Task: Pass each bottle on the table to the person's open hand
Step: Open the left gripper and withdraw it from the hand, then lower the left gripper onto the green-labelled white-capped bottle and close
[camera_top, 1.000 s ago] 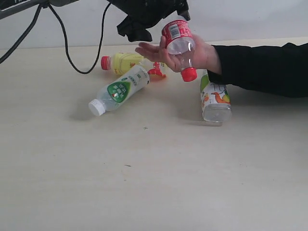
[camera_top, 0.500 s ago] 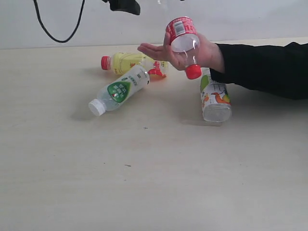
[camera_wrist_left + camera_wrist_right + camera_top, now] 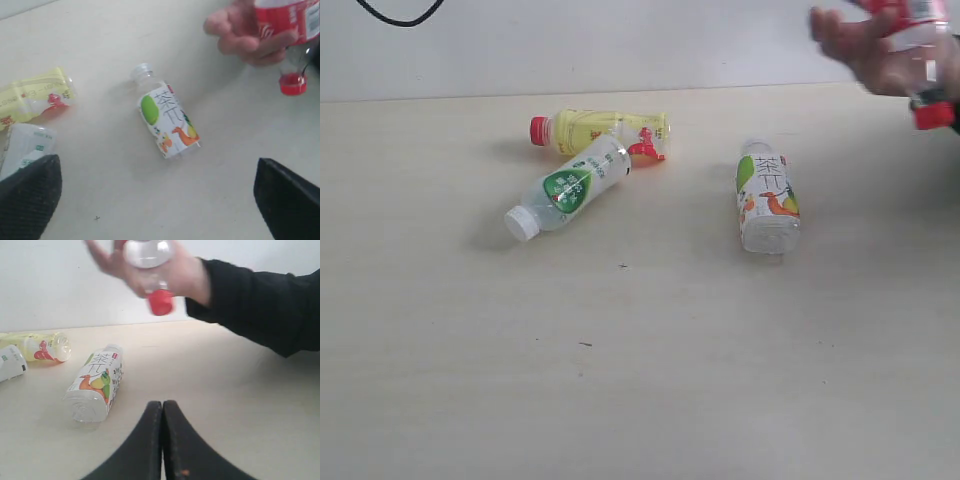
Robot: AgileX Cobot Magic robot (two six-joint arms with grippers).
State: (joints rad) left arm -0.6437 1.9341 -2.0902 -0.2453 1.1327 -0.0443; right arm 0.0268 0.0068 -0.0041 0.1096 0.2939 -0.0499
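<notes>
We see the person's hand [image 3: 865, 45] only in part; in the exterior view it is blurred and cut off at the top right corner, raised above the far right of the table [image 3: 640, 380]. The clear bottle with the red cap [image 3: 287, 25] sits in that hand, cap downward, and the frame edge cuts it in every view; the black sleeve [image 3: 260, 300] shows plainly only in the right wrist view. Neither arm appears in the exterior view; only a loop of black cable [image 3: 395, 12] dips in at the top left.

Of the left fingers [image 3: 30, 195] we get just two dark tips at the edge of their own view, standing wide apart with only bare table between them; the right fingers [image 3: 150, 440] are pressed flat together, holding nothing.

The yellow bottle [image 3: 595, 130] lies on its side toward the far edge, red cap to the left; the green-labelled bottle [image 3: 568, 188] lies slanted just in front of it, white cap nearest us; whether the two touch we cannot tell, and the left wrist view crops both. The bottle with the green-and-orange label [image 3: 767, 200] lies alone, well apart to the right; its pale cap is hard to make out against the table.

The table is pale beige, wood-look, with a few tiny dark specks; behind it stands a plain white wall [image 3: 620, 40].
</notes>
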